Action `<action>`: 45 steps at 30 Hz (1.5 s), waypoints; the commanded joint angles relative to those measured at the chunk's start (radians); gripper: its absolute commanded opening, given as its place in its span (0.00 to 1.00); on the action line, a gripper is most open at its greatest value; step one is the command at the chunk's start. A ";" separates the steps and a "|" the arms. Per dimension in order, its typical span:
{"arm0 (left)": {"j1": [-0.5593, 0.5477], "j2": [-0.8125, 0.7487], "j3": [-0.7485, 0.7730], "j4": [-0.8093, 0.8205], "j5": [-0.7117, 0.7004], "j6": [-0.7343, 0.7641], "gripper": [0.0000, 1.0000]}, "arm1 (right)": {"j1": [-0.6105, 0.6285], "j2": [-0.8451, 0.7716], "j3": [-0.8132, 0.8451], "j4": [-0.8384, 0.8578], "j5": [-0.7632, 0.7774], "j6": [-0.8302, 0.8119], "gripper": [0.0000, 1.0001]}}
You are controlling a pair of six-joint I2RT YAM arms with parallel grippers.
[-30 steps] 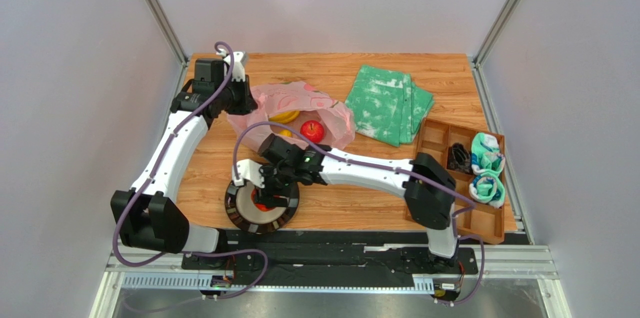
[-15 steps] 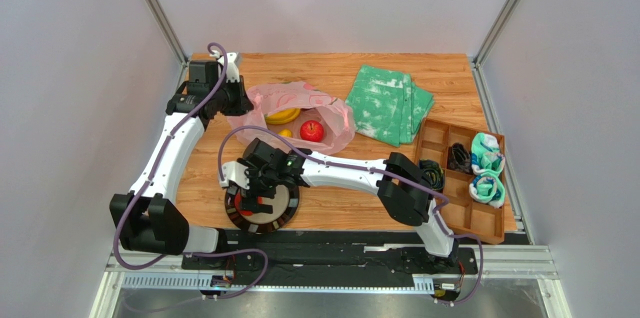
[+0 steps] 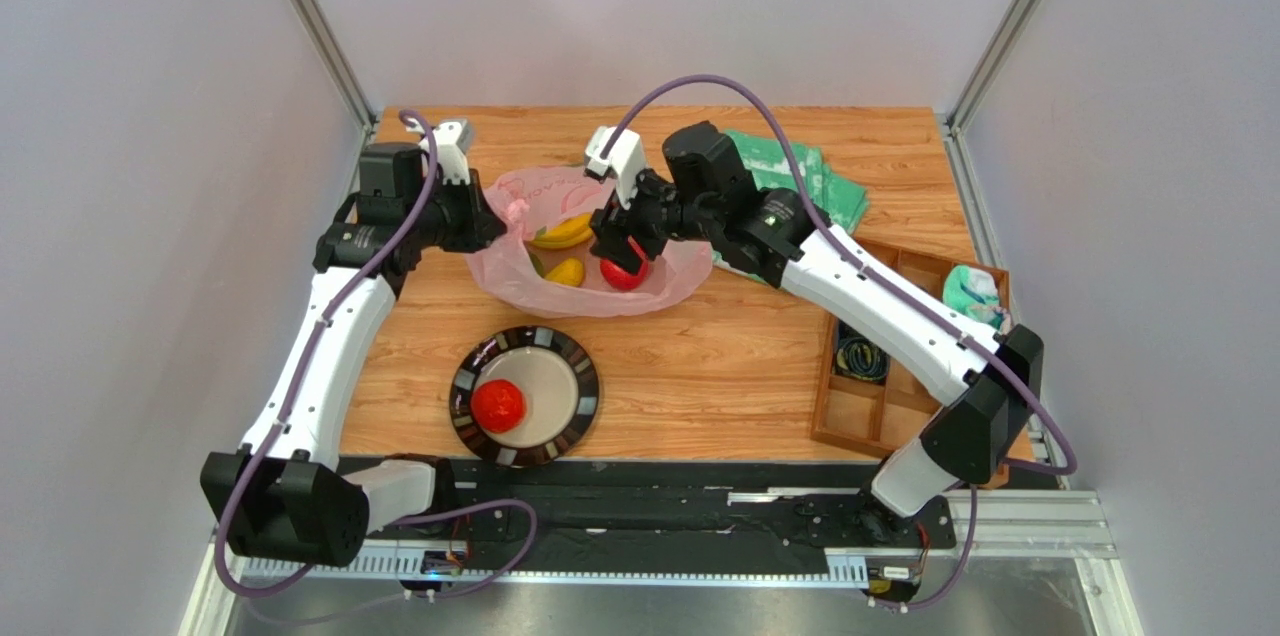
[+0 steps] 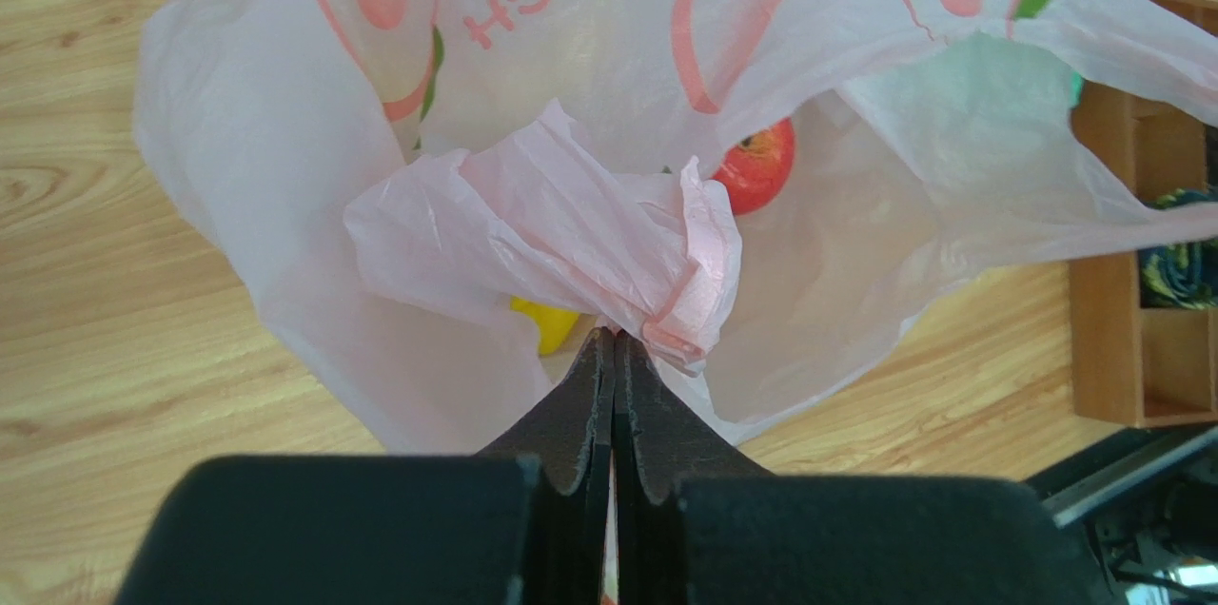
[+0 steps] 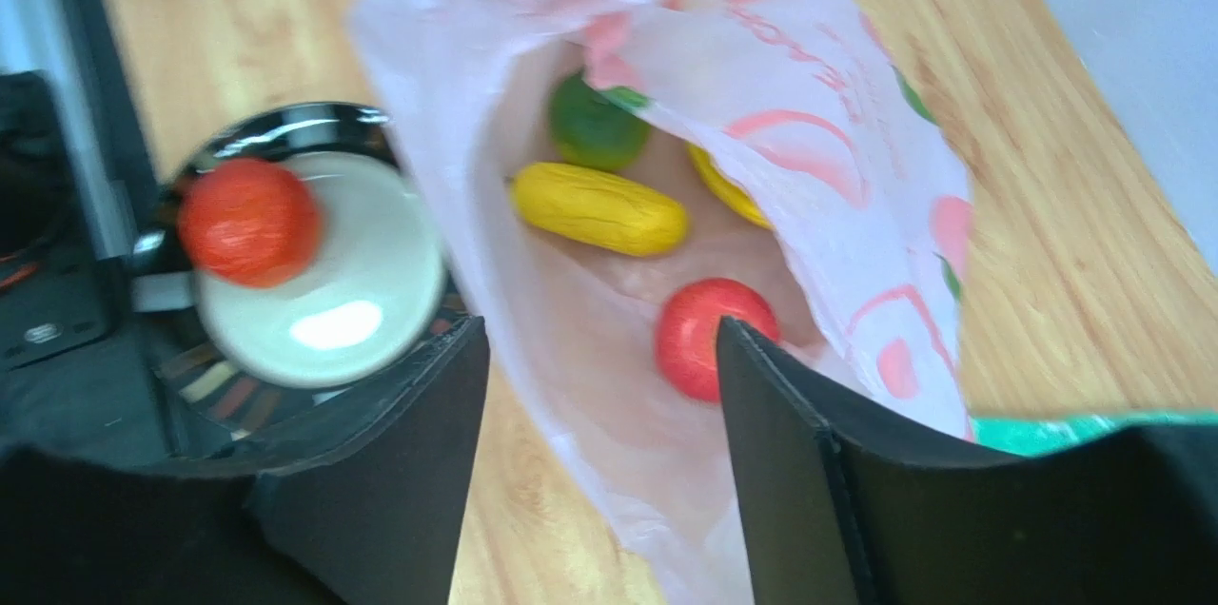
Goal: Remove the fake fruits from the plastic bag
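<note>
One red fruit lies on the plate; an apple, a lemon and others wait in the plastic bag. The left gripper pinches its edge, and the right gripper hovers spread above it.

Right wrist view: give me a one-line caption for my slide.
Open right gripper above the pink plastic bag, a red apple inside it; another red fruit sits on the plate.
</note>
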State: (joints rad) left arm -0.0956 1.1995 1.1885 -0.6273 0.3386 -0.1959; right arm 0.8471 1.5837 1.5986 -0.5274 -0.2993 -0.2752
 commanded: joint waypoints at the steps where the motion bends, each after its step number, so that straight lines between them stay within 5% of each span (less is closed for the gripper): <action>1: 0.007 -0.023 -0.043 0.044 0.102 -0.011 0.00 | 0.001 0.113 -0.014 0.001 0.146 -0.045 0.60; 7: 0.007 -0.015 -0.026 0.031 0.138 0.000 0.00 | -0.020 0.274 0.015 0.001 0.212 -0.021 0.57; 11: 0.007 -0.057 -0.053 0.029 0.168 0.004 0.00 | -0.026 0.321 0.047 0.013 0.272 0.132 0.89; 14: 0.007 -0.106 -0.099 0.020 0.201 0.001 0.00 | -0.026 0.355 0.073 0.026 0.365 0.218 1.00; 24: 0.007 -0.267 -0.242 0.003 0.326 -0.040 0.00 | -0.034 0.470 0.135 0.000 0.459 0.390 1.00; 31: 0.007 -0.409 -0.211 -0.173 0.453 -0.023 0.00 | -0.046 0.522 0.204 -0.014 0.457 0.459 1.00; 45: 0.008 -0.445 -0.279 -0.129 0.378 -0.097 0.00 | -0.046 0.572 0.172 -0.042 0.450 0.550 0.97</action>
State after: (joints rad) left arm -0.0956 0.7437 0.8837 -0.7906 0.7284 -0.2699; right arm 0.8036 2.1429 1.7813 -0.5644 0.1303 0.2111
